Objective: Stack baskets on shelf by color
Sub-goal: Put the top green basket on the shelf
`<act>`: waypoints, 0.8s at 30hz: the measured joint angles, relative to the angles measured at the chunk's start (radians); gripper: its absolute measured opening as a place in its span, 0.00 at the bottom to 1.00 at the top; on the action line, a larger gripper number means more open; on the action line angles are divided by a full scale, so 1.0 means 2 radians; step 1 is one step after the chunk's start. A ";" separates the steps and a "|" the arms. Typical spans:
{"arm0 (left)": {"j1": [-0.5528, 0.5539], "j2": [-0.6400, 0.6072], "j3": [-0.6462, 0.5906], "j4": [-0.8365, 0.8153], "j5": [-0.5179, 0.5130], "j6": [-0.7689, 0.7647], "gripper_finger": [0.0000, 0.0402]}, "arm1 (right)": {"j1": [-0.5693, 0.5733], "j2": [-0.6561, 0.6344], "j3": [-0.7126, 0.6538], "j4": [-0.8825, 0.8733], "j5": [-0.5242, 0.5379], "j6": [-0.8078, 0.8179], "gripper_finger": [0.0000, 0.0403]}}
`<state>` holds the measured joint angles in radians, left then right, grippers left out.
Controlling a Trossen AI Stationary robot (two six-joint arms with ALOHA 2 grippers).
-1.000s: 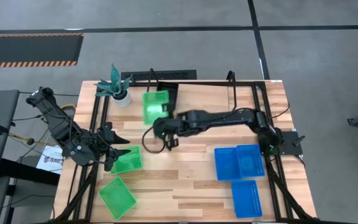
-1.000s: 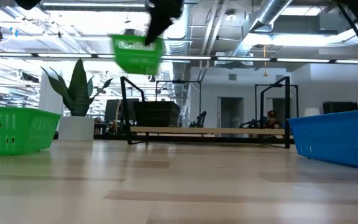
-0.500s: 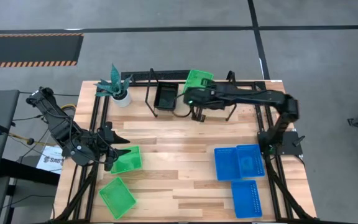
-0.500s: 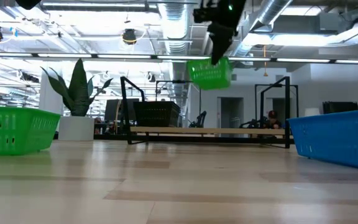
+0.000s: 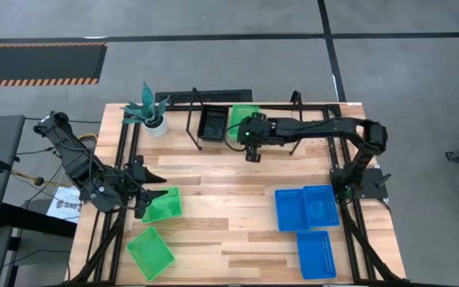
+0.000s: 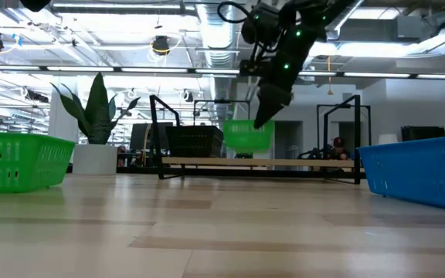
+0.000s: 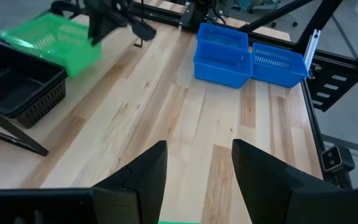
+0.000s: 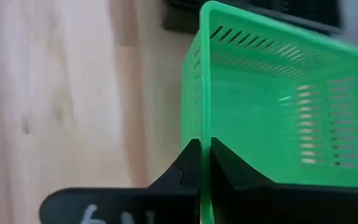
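My right gripper [image 5: 247, 130] hangs over the shelf [image 5: 293, 108], shut on a green basket [image 5: 241, 116]. This basket floats just above the shelf's board [image 6: 300, 162], right beside the black baskets [image 5: 212, 123] that stand on it. My left gripper [image 5: 145, 199] waits open at the table's left, over the edge of a second green basket [image 5: 164, 206]. A third green basket [image 5: 150, 253] lies near the front edge. Three blue baskets [image 5: 292, 210] sit on the table at the right. My right gripper grips the rim of one side wall [image 8: 202, 118] of the green basket, one finger [image 8: 188, 165] inside and the other outside. The fingers slant down at it from above. The basket hangs below them, opening up and about level, clear of the board.
A potted plant [image 5: 150, 112] stands at the far left corner, left of the shelf. The shelf's upright rods [image 5: 191, 119] rise beside the black baskets. Bare wood lies between the green and the blue baskets in the table's middle [image 5: 229, 199].
My right gripper has carried the green basket from above the table's middle toward the far edge and the right, over the shelf. It has then sunk until the basket hangs just above the board beside the black baskets. The basket has stayed in the hold throughout.
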<state>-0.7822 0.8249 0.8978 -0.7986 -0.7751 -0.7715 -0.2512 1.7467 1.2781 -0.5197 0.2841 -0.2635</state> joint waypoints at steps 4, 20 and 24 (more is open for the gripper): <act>0.000 0.000 0.000 0.000 -0.002 0.000 0.42 | 0.000 0.008 -0.001 -0.002 -0.005 -0.004 0.06; 0.000 0.000 0.000 0.000 -0.002 0.001 0.42 | -0.007 0.014 0.000 -0.020 -0.013 0.019 0.12; 0.000 0.000 0.000 0.000 -0.002 0.001 0.42 | -0.007 0.014 0.000 -0.020 -0.013 0.023 0.16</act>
<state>-0.7821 0.8246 0.8978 -0.7986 -0.7784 -0.7704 -0.2646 1.7744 1.2778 -0.5605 0.2580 -0.2169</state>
